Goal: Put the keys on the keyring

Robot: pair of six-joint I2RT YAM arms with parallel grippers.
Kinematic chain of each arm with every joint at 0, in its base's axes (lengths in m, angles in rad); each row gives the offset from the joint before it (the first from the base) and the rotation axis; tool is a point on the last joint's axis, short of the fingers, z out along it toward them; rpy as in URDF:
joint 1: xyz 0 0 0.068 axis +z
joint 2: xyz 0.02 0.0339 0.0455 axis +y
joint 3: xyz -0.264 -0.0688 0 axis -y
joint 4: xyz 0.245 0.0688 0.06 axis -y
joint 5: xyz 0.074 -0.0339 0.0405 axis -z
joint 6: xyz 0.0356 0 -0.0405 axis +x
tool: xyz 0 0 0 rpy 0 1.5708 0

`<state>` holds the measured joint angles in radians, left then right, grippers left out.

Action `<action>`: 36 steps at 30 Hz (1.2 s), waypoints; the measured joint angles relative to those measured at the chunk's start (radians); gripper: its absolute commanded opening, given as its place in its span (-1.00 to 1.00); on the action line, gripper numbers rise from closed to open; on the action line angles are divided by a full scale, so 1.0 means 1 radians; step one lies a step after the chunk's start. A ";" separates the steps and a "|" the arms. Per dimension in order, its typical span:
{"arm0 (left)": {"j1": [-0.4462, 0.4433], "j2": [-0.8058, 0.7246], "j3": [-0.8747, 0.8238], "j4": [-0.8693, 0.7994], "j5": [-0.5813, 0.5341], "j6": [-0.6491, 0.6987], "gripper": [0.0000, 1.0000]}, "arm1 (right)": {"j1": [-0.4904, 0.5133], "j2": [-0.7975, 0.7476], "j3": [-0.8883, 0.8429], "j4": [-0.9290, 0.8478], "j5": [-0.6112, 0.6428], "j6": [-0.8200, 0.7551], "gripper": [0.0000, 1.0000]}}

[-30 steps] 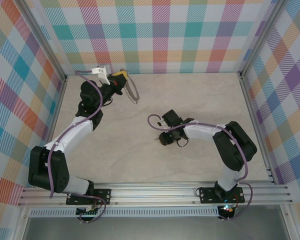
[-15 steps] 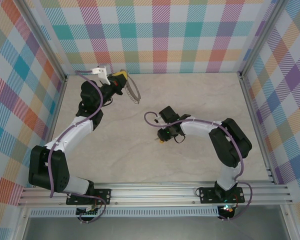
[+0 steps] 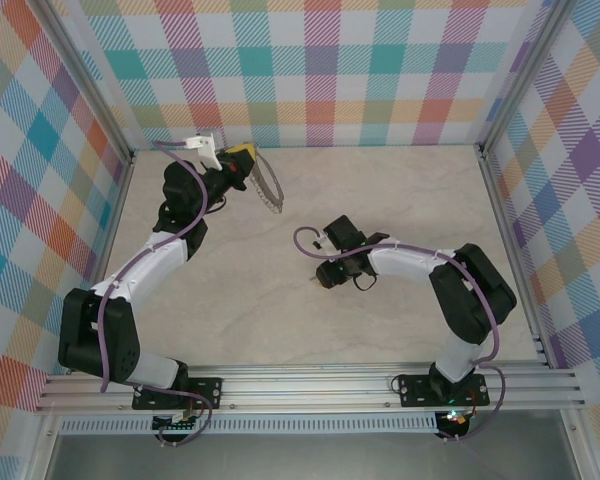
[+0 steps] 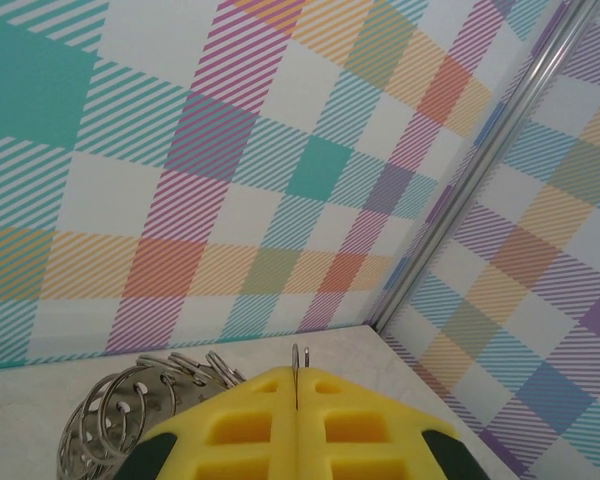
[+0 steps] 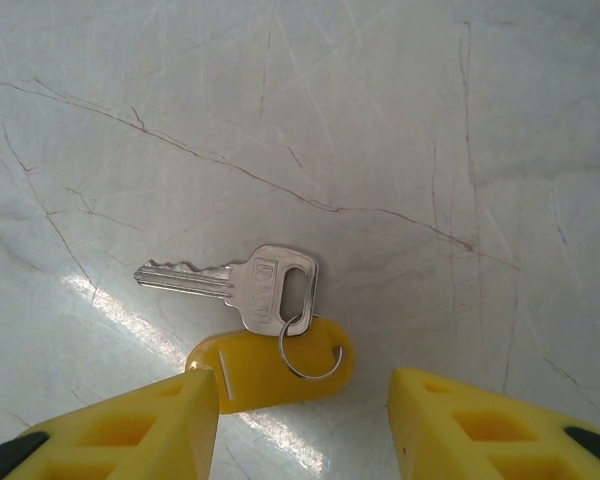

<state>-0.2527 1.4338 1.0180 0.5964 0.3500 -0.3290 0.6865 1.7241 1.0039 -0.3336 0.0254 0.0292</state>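
A small silver key (image 5: 242, 283) lies flat on the table, joined by a little split ring to a yellow plastic tag (image 5: 265, 368). My right gripper (image 5: 305, 400) hovers open just over it, one yellow finger on each side of the tag; it is near the table's middle (image 3: 325, 278). The keyring (image 3: 267, 189), a thin grey ring fringed with silvery loops (image 4: 120, 415), hangs at the back left. My left gripper (image 3: 242, 160) is shut on it, and the ring's wire pokes out between the closed yellow pads (image 4: 296, 372).
Plaid walls enclose the marbled table (image 3: 400, 200) on three sides, with an aluminium corner post (image 4: 480, 170) at the back right. A purple cable (image 3: 310, 240) loops beside the right wrist.
The right arm swung slightly left and came back, ending over the key with its jaws still open. The left arm kept the keyring almost still.
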 measured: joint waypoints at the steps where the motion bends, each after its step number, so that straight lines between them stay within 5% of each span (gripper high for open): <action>1: 0.000 0.000 0.000 0.000 0.000 0.000 -1.00 | 0.000 0.000 0.000 0.001 -0.001 -0.002 -0.06; 15: 0.000 0.000 0.000 0.000 0.000 0.000 -1.00 | 0.000 0.052 0.011 -0.005 -0.018 -0.040 -0.26; 29: 0.000 0.000 0.000 0.000 0.000 0.000 -1.00 | -0.017 0.082 0.062 -0.005 -0.037 -0.064 -1.00; 36: 0.000 0.000 0.000 0.000 0.000 0.000 -1.00 | -0.069 0.037 0.029 -0.001 -0.092 -0.036 -1.00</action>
<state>-0.2527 1.4338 1.0180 0.5964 0.3504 -0.3290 0.6174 1.7611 1.0325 -0.3347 -0.0666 -0.0071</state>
